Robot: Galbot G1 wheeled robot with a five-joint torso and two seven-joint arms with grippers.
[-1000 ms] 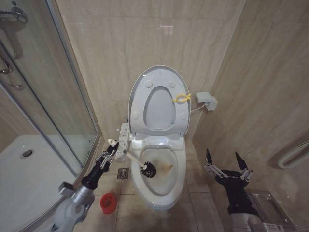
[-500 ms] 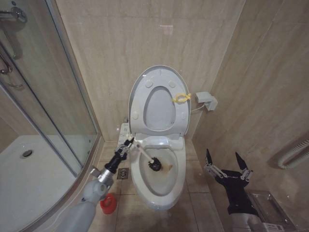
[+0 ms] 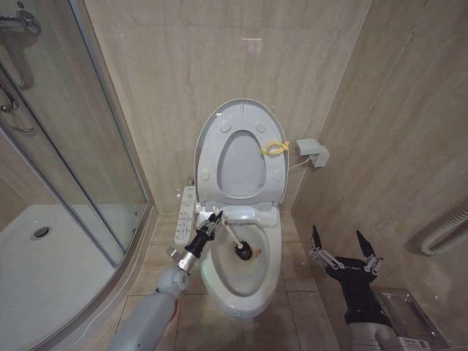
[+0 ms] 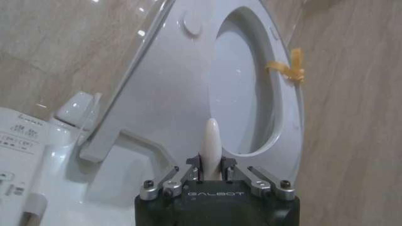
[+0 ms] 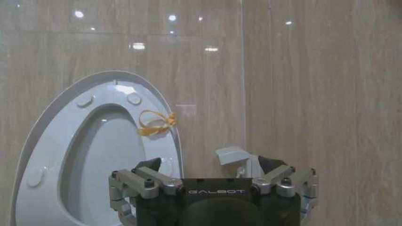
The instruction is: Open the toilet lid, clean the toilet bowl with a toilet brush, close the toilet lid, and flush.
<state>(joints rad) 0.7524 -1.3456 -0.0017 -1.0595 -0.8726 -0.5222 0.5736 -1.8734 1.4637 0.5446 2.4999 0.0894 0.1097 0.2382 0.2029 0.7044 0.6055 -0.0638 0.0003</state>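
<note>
Now the left gripper (image 3: 214, 220), marked GALBOT, is clamped on the toilet brush (image 3: 235, 242), whose head sits inside the toilet bowl (image 3: 272, 256); toilet lid (image 3: 210, 131) upright; right gripper (image 3: 344, 246) spread apart.

toilet lid (image 3: 241, 117): I'm seeing it standing raised against the wall, white, glossy, round bumpers facing me | toilet bowl (image 3: 241, 281): lying open below, white oval, yellowish-brown stain showing inside | toilet brush (image 3: 235, 242): thin white handle slanting down from the bowl's left rim, dark round head sitting inside the bowl near the stain
</note>
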